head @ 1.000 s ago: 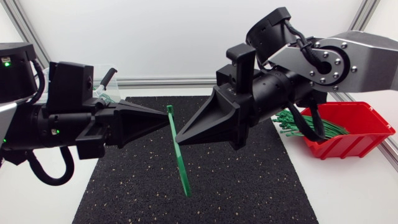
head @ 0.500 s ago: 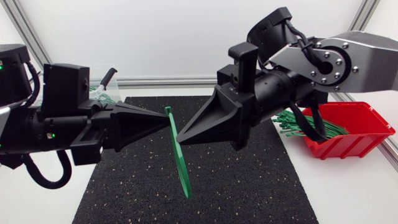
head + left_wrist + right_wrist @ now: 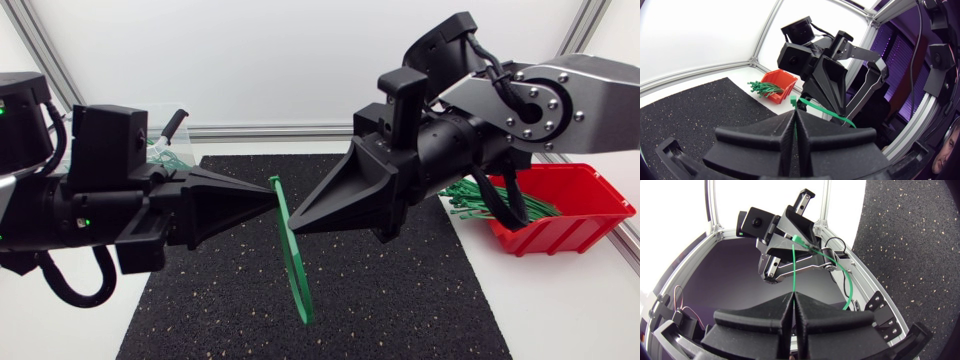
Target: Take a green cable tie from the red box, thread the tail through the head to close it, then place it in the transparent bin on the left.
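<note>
Head view has us working above the black mat (image 3: 400, 300). Nearest, over the mat's front half, hangs the lower bend of the green cable tie (image 3: 293, 262). The strap bows in a long curve, and we cannot tell whether the bend touches the mat.

Further up the strap, over the mat's middle, is our right gripper (image 3: 291, 226), its arm coming in from the mat's right side. Its two wedge fingers are pressed together on the strap. Just beyond it, also over the mat's middle, our left gripper (image 3: 271, 194) reaches in from the mat's left side and pinches the tie's upper end. The two sets of fingertips are close together, with only a short stretch of green between them.

Our left wrist view confirms this. Its fingers are clamped with a sliver of green between them, the tie's head stands just ahead of the tips, and the strap loops away towards the other gripper. In our right wrist view the fingers are likewise closed, with the strap rising out from between them.

Farther back, off the mat's right edge on the white table (image 3: 560, 310), sits the red box (image 3: 575, 215). A bundle of green ties (image 3: 470, 195) spills over the side of the box that faces the mat. Farthest, by the mat's far left corner, the transparent bin (image 3: 163, 152) shows partly behind our left arm, with some green inside it.
</note>
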